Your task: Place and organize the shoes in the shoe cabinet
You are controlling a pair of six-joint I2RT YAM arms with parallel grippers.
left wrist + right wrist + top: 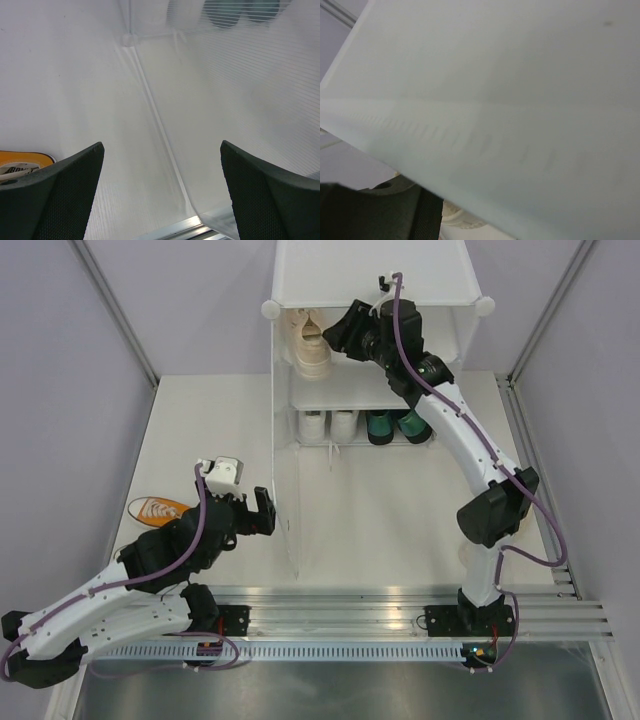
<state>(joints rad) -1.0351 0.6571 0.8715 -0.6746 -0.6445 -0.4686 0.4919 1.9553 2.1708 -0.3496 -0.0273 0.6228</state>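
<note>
The right end effector (pixel 338 330) is in the cabinet (pixel 372 270) right beside the cream sneakers (pixel 305 340), likely shelving them (opening unclear), while the left end effector (pixel 265 512) gapes wide, empty, orange sneaker (pixel 158 509) off to its left.

Overhead looking down, left wrist beside shoe cabinet (pixel 250 100) wall, right wrist against it (blurred)

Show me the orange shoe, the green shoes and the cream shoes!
orange canvas sneaker (pixel 155 509): top view, its upper.
dark green pointed heels (pixel 381 427): top view, the left shoe.
cream lace-up sneakers (pixel 310 348): top view, the nearest shoe.
</note>
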